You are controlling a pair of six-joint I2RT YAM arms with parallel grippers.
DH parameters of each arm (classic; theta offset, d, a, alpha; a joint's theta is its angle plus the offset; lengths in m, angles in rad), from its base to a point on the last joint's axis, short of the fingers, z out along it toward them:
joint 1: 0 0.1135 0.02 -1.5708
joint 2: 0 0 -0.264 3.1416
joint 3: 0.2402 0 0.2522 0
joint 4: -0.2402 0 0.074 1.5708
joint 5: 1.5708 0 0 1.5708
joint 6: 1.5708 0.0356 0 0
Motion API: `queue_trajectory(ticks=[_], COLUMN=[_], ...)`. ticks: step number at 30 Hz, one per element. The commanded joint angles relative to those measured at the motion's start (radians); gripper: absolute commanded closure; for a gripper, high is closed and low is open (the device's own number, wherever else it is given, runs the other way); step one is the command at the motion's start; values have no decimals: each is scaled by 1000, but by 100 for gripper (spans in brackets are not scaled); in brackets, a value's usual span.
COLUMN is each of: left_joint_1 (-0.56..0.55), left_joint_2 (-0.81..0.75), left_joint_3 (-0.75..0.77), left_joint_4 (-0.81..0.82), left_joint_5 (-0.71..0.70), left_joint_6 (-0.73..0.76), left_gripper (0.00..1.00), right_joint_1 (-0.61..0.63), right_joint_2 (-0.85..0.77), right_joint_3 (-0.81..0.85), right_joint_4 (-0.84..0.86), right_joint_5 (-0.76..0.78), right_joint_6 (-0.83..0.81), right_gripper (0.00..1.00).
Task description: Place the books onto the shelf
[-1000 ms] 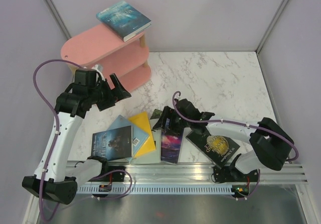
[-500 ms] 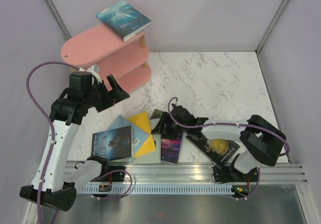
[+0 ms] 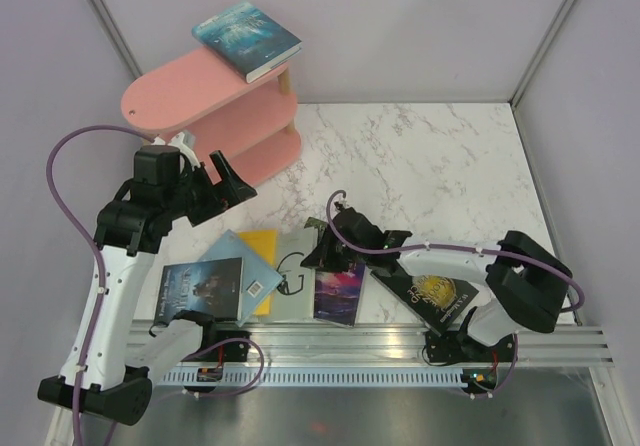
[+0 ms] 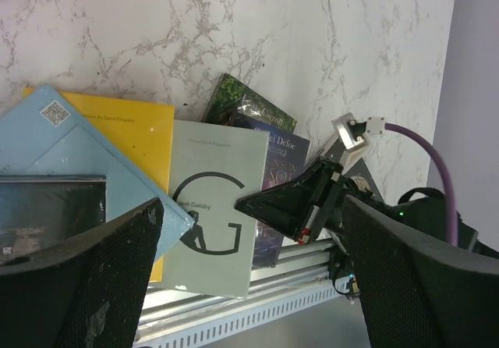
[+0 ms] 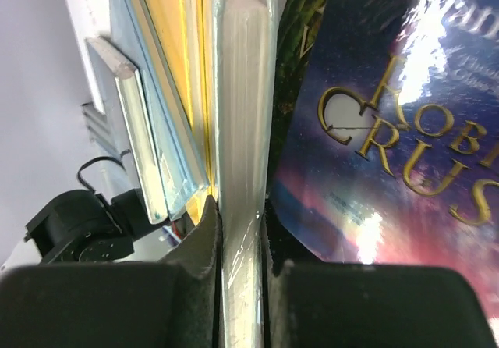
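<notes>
Pink shelf (image 3: 190, 91) holds one teal book (image 3: 247, 39) on top; the other books (image 3: 205, 288) lie fanned well in front of it. There the right gripper (image 5: 238, 217) pinches the grey-white book (image 3: 292, 291) by its edge, probably for lifting. The left gripper (image 3: 220, 178) hangs wide beside the shelf.

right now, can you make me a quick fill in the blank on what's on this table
The right gripper is shut on the edge of the pale book printed with a big letter ___.
The left gripper hangs ___, holding nothing.
The teal book lies on the shelf's ___ tier.
Missing words: G; open; top.
</notes>
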Motion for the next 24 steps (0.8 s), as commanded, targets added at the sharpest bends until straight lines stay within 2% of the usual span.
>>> queue_trajectory(ticks=[1,8,13,17,21,24], left_joint_1=[3,3,3,3,3,3], left_joint_2=[-11,-11,-40,-71,-92,-111], left_joint_3=[40,11,-84,-181,-232,-262], left_joint_4=[-8,30,117,254,392,441], left_joint_5=[-8,24,113,292,395,445], left_joint_6=[10,5,-9,-74,-124,-147], left_gripper=[4,2,0,0,0,0], right_joint_1=[-26,-111,-167,-194,-236,-282], right_joint_2=[-104,-303,-397,-414,-444,-480], right_joint_3=[117,231,373,455,466,412], right_joint_4=[-266,-423,-425,-405,-339,-249], right_joint_5=[115,147,-3,-124,-228,-291], right_joint_6=[-132,-204,-261,-249,-218,-164], right_gripper=[100,100,100,100,100,100])
